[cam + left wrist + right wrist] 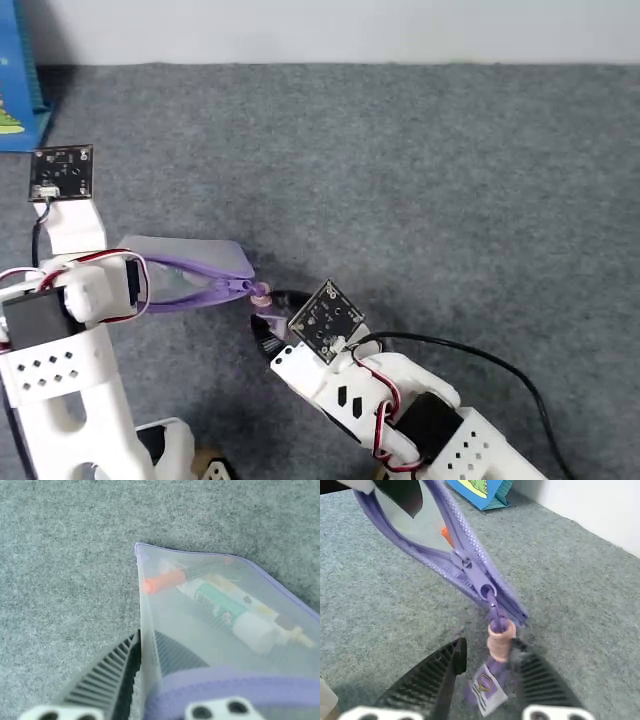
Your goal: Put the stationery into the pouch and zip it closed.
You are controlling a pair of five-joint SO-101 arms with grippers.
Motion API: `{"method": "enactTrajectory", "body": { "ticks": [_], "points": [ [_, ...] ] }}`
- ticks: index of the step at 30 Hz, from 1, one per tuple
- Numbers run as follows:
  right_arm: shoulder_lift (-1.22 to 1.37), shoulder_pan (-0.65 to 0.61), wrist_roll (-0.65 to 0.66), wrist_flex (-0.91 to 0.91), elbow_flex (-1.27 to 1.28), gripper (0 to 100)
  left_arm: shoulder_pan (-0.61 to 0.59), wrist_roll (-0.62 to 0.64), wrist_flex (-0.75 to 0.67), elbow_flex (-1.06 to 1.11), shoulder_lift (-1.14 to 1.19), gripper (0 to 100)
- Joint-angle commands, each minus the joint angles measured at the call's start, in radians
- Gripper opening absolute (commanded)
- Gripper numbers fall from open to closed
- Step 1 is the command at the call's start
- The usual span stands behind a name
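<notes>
Purple-trimmed mesh pouch at left side of grey carpet, stationery inside | zip parted beyond slider | left gripper clamped on pouch's end wall | right gripper partly open, fingers either side of pink-beaded pull tab | blue box at far corner

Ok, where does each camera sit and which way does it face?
High view: fixed above the table, facing down; left arm and right arm show, at either end of the purple pouch.
Left wrist view: on the left arm, facing along the left claw, shut on the pouch's edge; stationery shows through it.
Right wrist view: on the right arm, facing past the open right claw at the zipper pull, a blue box beyond.
Shared: the pouch in all three; the blue box in high and right wrist views.
</notes>
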Motion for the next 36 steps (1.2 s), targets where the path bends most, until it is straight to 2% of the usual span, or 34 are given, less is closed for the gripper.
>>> {"method": "enactTrajectory", "body": {
  "ticks": [1, 6, 15, 22, 27, 36],
  "points": [
    [-0.015, -0.007, -0.028, 0.001, -0.009, 18.9, 0.005, 0.0, -0.018, -0.005, 0.005, 4],
    [0.005, -0.002, -0.026, -0.041, -0.009, 17.7, 0.005, 0.0, -0.018, -0.005, 0.005, 4],
    [0.318, -0.001, -0.035, -0.107, -0.149, 17.7, 0.005, 0.002, -0.015, -0.004, 0.005, 4],
    [0.308, -0.001, -0.035, -0.131, -0.153, 17.3, 0.005, 0.0, -0.005, -0.005, 0.005, 4],
    [0.308, -0.001, -0.031, -0.142, -0.155, 6.9, 0.005, 0.0, -0.002, -0.005, 0.005, 4],
    [0.308, -0.001, -0.026, -0.166, -0.155, 6.1, 0.005, 0.0, 0.002, -0.005, 0.005, 4]
  ]
}}
